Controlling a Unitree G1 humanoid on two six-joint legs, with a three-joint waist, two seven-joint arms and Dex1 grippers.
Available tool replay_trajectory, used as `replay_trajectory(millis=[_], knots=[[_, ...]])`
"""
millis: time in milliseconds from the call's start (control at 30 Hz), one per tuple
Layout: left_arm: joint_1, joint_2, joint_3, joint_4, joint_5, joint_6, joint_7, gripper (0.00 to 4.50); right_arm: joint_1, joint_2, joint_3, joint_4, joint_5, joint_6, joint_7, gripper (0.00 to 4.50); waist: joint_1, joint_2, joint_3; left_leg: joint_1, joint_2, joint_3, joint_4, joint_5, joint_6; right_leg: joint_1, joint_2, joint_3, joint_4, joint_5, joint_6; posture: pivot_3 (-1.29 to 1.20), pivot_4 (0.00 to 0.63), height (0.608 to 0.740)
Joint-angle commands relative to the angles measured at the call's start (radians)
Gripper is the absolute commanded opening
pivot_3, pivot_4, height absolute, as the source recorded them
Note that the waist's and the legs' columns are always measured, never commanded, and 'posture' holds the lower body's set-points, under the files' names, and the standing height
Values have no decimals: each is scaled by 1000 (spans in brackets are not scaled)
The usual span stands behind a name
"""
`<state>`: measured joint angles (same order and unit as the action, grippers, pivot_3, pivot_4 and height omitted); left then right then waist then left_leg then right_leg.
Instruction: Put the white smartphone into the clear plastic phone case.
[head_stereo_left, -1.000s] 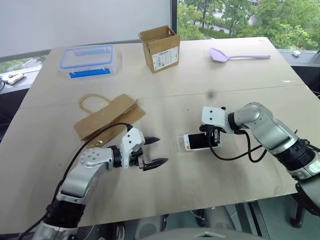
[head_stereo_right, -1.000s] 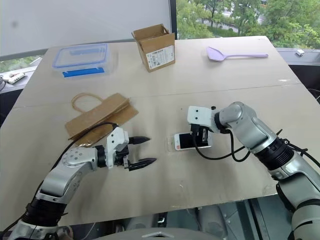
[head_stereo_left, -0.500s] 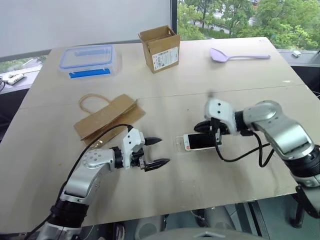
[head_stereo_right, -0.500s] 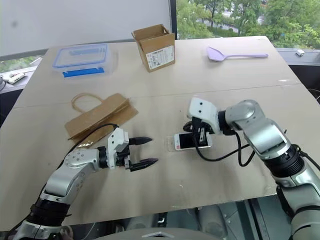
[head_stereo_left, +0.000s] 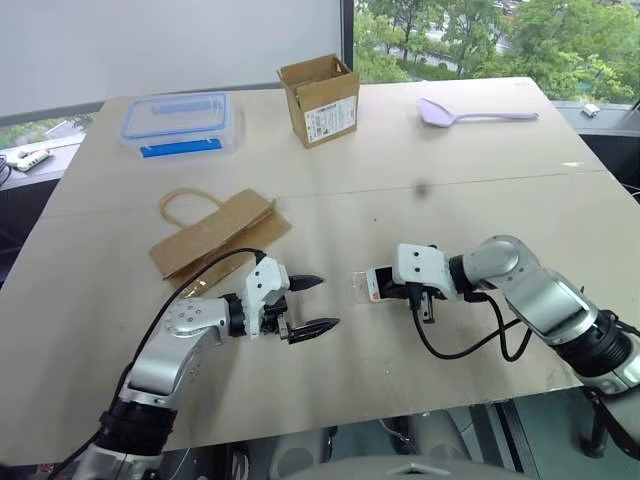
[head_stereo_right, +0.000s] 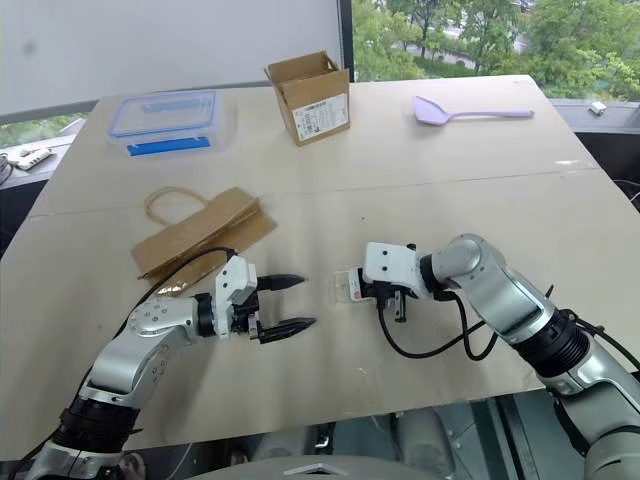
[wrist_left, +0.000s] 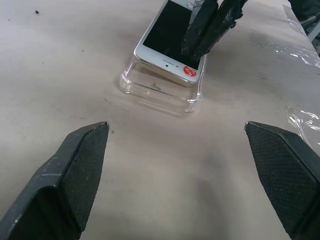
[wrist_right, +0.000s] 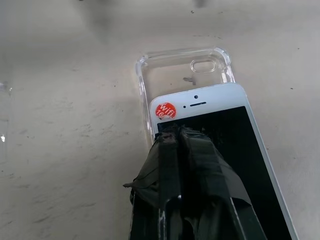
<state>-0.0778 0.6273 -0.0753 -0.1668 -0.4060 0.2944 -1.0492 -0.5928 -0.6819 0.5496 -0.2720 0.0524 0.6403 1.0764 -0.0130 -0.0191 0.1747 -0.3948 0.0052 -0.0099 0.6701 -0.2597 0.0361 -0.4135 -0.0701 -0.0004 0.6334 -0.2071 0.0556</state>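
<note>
white smartphone (wrist_right: 220, 130) partly in clear plastic phone case (wrist_right: 185, 75); right jaws together on screen; left jaws apart.

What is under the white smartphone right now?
The clear plastic phone case lies beneath the white smartphone, its camera-hole end sticking out uncovered. The right hand hides the rest.

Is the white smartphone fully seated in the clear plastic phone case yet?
No, only partly in. The white smartphone overlaps the clear plastic phone case, whose camera-cutout end lies bare beyond it.
</note>
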Motion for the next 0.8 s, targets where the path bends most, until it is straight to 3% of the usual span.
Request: replay_trajectory(millis=[33, 300, 500, 633, 800], knots=[[6, 4, 25, -45, -14, -7, 5, 4500, 30, 5, 26, 54, 2, 50, 24, 54, 0, 0, 0, 0, 0, 0, 0, 0, 0, 0, 0, 0, 0, 0, 0, 0, 150, 740], [34, 0, 31, -72, -16, 0, 23, 4500, -38, 165, -236, 71, 198, 211, -66, 54, -3, 1, 1, -1, 0, 0, 0, 0, 0, -2, 0, 0, 1, 1, 0, 0, 150, 740], [23, -4, 27, -74, -16, 6, 27, 4500, -45, 139, -127, 155, 99, 173, -97, 54, 5, 1, 1, -3, -1, -1, 0, 0, 0, -2, 0, 0, 1, 0, 0, 0, 150, 740], [15, -1, 28, -70, -16, 8, 24, 4500, -14, 74, -21, 140, 72, 199, -37, 54, 3, 1, 1, -3, -1, 0, -1, 0, 0, -2, -1, 0, 0, 1, 0, 0, 150, 740], [18, 2, 31, -75, -16, 12, 25, 4500, -6, 58, 13, 163, 25, 165, -54, 54, 4, 0, -1, -2, -1, -1, -1, 0, 0, -1, -1, 0, -1, 0, 0, 0, 150, 740]])
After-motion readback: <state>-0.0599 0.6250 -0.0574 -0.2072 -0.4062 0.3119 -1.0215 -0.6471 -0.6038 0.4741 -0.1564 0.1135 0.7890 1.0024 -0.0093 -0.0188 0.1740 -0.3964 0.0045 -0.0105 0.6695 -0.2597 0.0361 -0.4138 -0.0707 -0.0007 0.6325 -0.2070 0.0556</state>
